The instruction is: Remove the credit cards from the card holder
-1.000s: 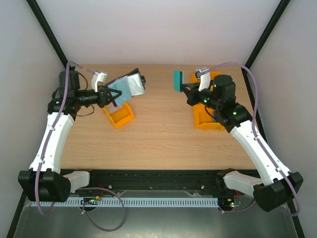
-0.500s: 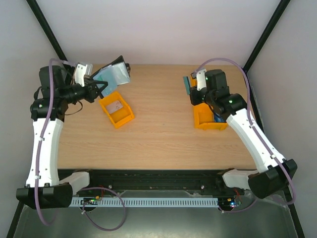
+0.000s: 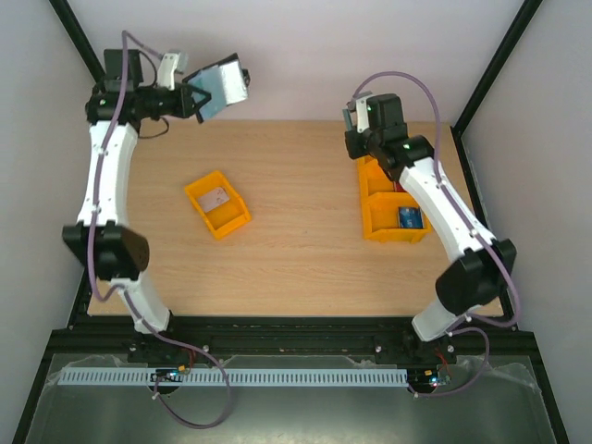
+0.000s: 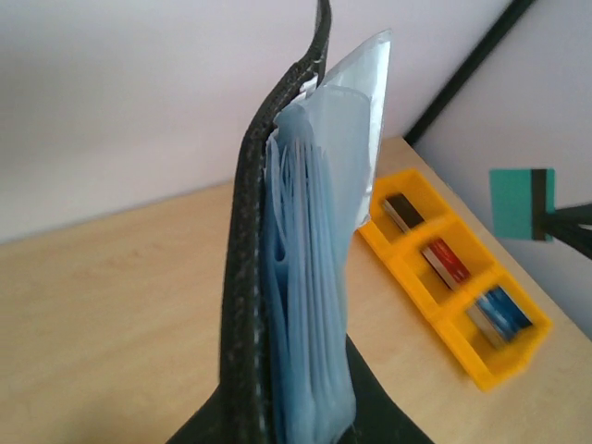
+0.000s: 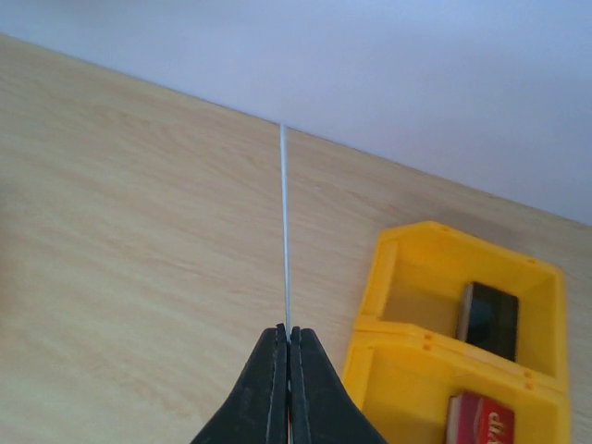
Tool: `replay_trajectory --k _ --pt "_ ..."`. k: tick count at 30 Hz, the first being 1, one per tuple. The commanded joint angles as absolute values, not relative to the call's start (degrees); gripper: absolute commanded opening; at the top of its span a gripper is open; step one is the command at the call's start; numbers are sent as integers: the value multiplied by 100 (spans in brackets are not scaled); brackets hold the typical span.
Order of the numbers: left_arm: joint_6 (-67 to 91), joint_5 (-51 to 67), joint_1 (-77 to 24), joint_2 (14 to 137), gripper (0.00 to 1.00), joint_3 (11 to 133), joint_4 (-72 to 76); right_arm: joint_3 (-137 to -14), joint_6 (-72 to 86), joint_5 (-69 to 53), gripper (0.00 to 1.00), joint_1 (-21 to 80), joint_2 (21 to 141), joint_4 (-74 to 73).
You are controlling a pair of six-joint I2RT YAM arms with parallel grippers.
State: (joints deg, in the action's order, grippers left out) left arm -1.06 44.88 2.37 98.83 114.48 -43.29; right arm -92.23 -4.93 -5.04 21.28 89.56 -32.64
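My left gripper (image 3: pixel 190 100) is raised high at the back left, shut on the lower edge of the card holder (image 3: pixel 225 85). The left wrist view shows the holder upright and slightly spread, with a black outer cover (image 4: pixel 248 277) and blue-grey inner sleeves (image 4: pixel 310 277). One teal credit card (image 4: pixel 521 203) hangs in the air to the right, clear of the holder. My right gripper (image 5: pixel 288 333) is shut on that card, seen there as a thin edge (image 5: pixel 283 231) standing up from the fingertips, above the table beside the orange tray.
An orange three-compartment tray (image 3: pixel 370 220) lies at the right, with a black block (image 5: pixel 488 319), a red block (image 5: pixel 481 421) and a blue item (image 4: pixel 499 313) in it. A smaller orange tray (image 3: pixel 233 222) with a pale plate (image 3: pixel 215 197) sits left of centre.
The left arm has lifted the card holder up and toward the back left. The right arm has carried the teal card back and to the right, near the tray's far end.
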Motion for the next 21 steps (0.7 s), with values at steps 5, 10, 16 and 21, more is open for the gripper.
replay_trajectory --k 5,10,16,21 --pt "-1348 3637 111 11123 2 13045 -5380 -10027 -247 1046 2 2047 9795 -2925" --pt "-2384 2889 349 10486 2 12207 -6330 -9344 1184 1038 2 2048 9103 -3440" --pt "-2659 1801 427 9623 2 10916 -6918 -8306 1673 -532 2 2042 8120 -3021" --pt "-2050 1738 186 9153 2 10399 -6417 -8896 1302 -1381 2 2031 8001 -3929"
